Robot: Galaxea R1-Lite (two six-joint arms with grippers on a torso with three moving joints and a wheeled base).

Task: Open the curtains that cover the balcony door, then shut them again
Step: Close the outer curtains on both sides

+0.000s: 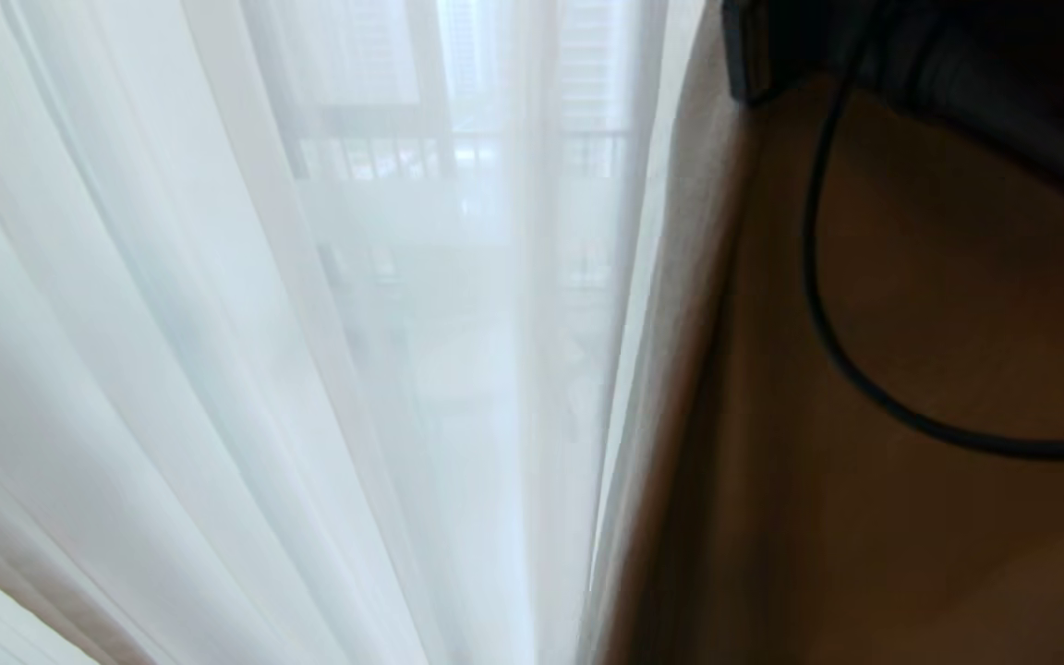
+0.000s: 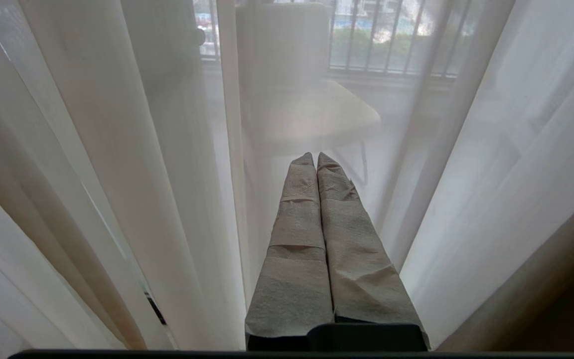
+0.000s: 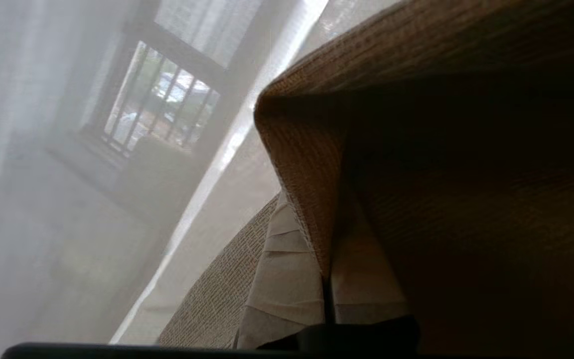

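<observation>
The right gripper (image 3: 328, 279) is clenched on a fold of the thick woven drape (image 3: 416, 124), its two padded fingers (image 3: 282, 279) pressed together with the coarse brown-beige cloth pinched between them and draped over and past them — a grip that makes sense if the heavy panel is to be dragged sideways along its rail, since a pinch on the leading fold lets the arm tow the whole hanging length. In the head view that same drape (image 1: 911, 369) fills the right side as a dark, shadowed brown sheet close to the camera, with the right arm's black housing (image 1: 957, 65) and a looping black cable (image 1: 828, 305) in front of it at the top right. The left gripper (image 2: 316, 159) looks idle: its paper-wrapped fingers (image 2: 297, 239) lie flat against each other, clenched on nothing, pointing at the white sheer (image 2: 117, 174) without visibly touching it. The sheer (image 1: 218, 323) hangs in long soft vertical folds across the left and middle of the head view, thin enough that the balcony behind shows faintly through it — railing bars (image 2: 381, 45) and what seems a pale chair (image 2: 312, 109) outside. The balcony door itself cannot be made out clearly; only pale upright shapes show through the veil. The thick drape's edge (image 1: 680, 323) lies just beside the sheer, so the glass is veiled by sheer alone where the view looks. Whether this is the opening pull or the closing one, the pictures do not settle.
</observation>
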